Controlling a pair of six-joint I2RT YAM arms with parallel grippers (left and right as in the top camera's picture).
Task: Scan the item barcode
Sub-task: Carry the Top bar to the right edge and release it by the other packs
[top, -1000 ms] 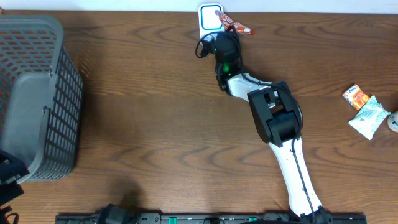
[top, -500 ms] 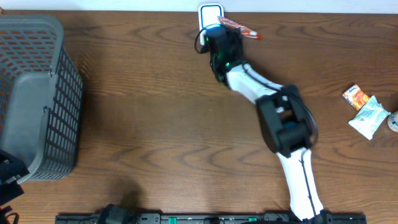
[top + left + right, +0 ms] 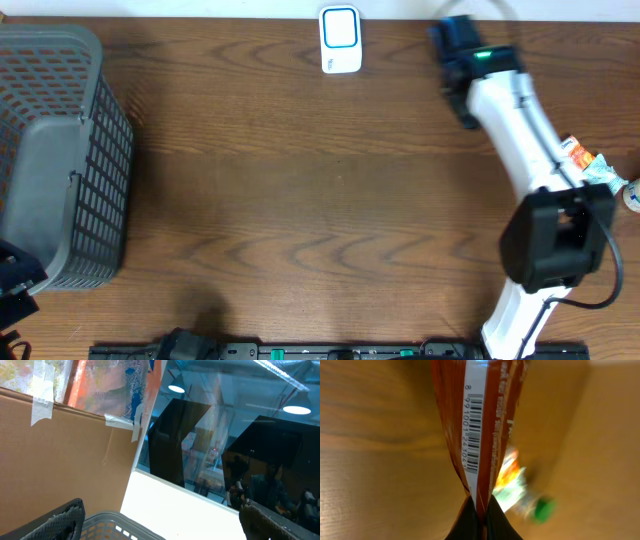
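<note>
Pinching an orange packet (image 3: 497,425) by its end, the right gripper (image 3: 480,522) hung near the table's (image 3: 300,200) far edge, right of the white scanner (image 3: 340,40) | barcode (image 3: 472,430) faced the wrist camera | left gripper (image 3: 160,510) spread wide above the grey basket (image 3: 100,180), holding nothing.

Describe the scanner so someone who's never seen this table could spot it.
Follow the far edge of the table to about midway, right of the grey basket. The scanner is a small white block with a blue-outlined face, standing alone, unlike the packets far right.
</note>
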